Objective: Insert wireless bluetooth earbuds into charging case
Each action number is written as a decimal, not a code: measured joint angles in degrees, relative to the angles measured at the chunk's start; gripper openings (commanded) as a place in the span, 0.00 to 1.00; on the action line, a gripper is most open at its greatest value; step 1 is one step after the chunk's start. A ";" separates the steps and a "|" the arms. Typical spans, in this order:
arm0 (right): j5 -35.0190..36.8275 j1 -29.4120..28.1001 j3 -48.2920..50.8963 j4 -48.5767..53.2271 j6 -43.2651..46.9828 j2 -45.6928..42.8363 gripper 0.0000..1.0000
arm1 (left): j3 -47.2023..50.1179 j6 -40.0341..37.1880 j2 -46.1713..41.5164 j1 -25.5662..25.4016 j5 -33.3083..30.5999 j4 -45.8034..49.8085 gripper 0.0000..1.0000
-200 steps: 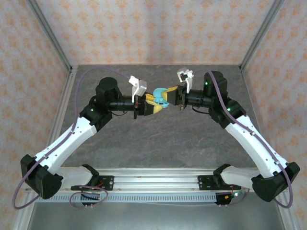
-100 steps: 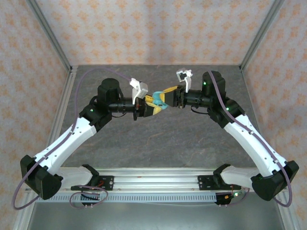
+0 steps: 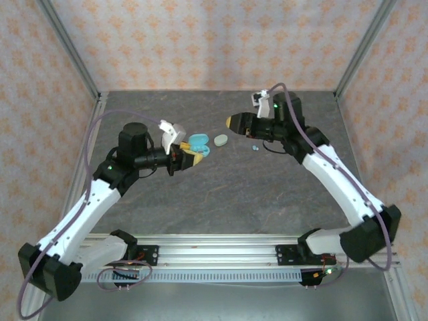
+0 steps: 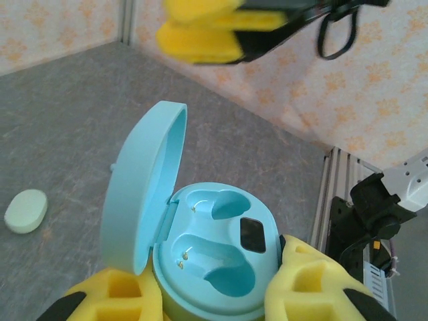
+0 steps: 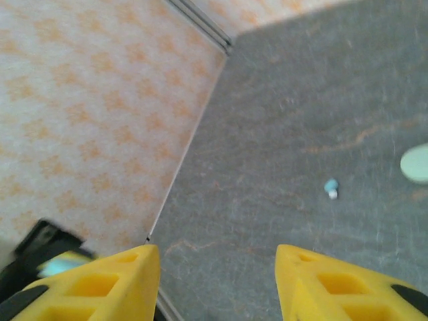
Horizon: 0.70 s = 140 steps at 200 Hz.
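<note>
My left gripper (image 3: 189, 156) is shut on the pale blue charging case (image 4: 217, 261), its yellow fingers (image 4: 314, 284) pressing both sides of the base. The case's lid (image 4: 144, 180) stands open to the left and both wells are bare. In the top view the case (image 3: 198, 142) is held well above the table, left of centre. Pale blue earbuds (image 3: 255, 147) lie on the table below my right gripper (image 3: 232, 122); one earbud (image 5: 330, 188) appears small in the right wrist view. My right gripper (image 5: 217, 284) is open with nothing between its fingers.
A shut mint-green case (image 3: 221, 140) lies on the grey table (image 3: 221, 194) between the two grippers, seen too as the mint case (image 4: 25, 210) and at the frame edge as the mint case (image 5: 418, 164). Patterned walls with metal posts (image 3: 70, 50) enclose the table.
The grippers, which met over the blue case at mid-table, have parted. My right gripper let go, opened and shifted slightly toward the far wall. My left arm pulled left with the case, its lid now open.
</note>
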State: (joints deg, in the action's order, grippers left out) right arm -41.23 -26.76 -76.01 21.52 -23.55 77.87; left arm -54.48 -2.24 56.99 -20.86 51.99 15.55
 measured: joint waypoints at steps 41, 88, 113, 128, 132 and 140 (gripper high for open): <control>3.56 -5.68 -8.48 8.37 -1.29 16.85 0.40 | 2.84 -0.94 -7.98 0.68 -2.89 4.85 0.11; 15.26 -13.09 -32.24 24.37 0.20 38.12 0.33 | 4.04 -1.31 -14.32 0.68 -5.77 9.66 0.12; 21.05 -15.21 -46.58 33.40 0.90 49.24 0.33 | 4.68 -1.31 -16.57 0.68 -7.28 11.72 0.12; 23.78 -16.20 -56.22 38.69 1.33 56.57 0.33 | 5.25 -1.31 -17.68 0.68 -7.93 12.37 0.12; 24.59 -16.46 -59.08 40.35 1.36 58.64 0.33 | 5.38 -1.31 -17.92 0.68 -7.98 12.52 0.12; 25.77 -16.87 -63.60 42.73 1.55 62.16 0.34 | 5.62 -1.31 -18.36 0.68 -8.35 12.76 0.12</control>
State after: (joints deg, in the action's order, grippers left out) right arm -15.46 -43.64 -139.61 64.25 -22.00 140.03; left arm -48.86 -3.55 38.63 -20.18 43.64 28.32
